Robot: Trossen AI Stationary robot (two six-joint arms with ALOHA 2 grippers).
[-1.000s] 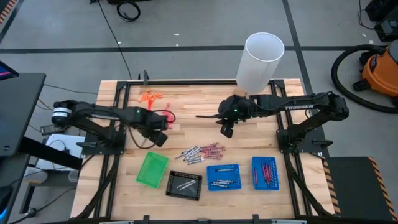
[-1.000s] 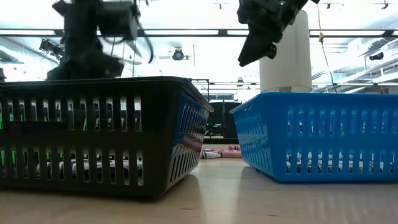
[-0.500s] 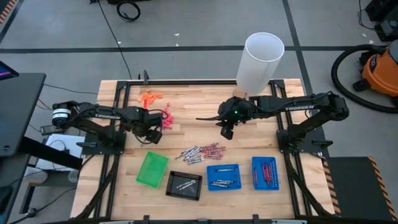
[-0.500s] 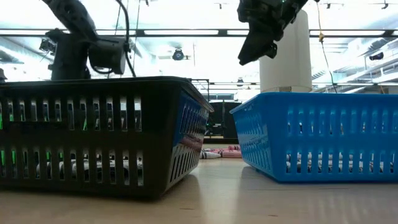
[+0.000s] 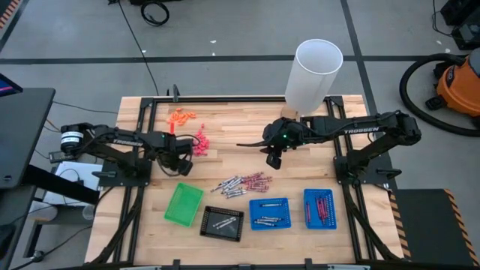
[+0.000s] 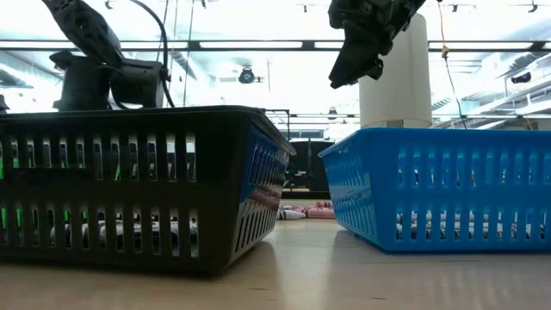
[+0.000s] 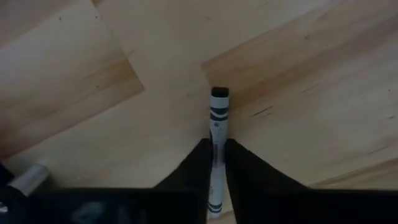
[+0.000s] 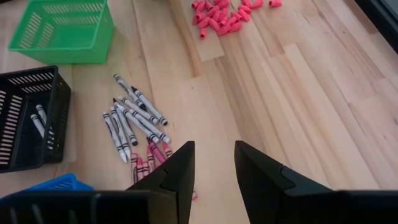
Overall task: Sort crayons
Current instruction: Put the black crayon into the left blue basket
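Grey-white crayon (image 7: 217, 143) (upright) between left tool (image 7: 214, 163) fingers

A heap of crayons (image 5: 242, 183) lies mid-table (image 5: 232, 127); four baskets (image 5: 222, 222) line the edge before it; a tall cylinder (image 5: 313, 73) stands behind; eraser bits (image 5: 200, 142) lie left.

Left gripper (image 7: 216, 163) pinched shut, low; right gripper (image 8: 213, 163) parted, raised

Wooden table (image 5: 232, 154) carries loose crayons (image 5: 241, 183), green basket (image 5: 184, 204), black basket (image 5: 222, 222), two blue baskets (image 5: 268, 213)
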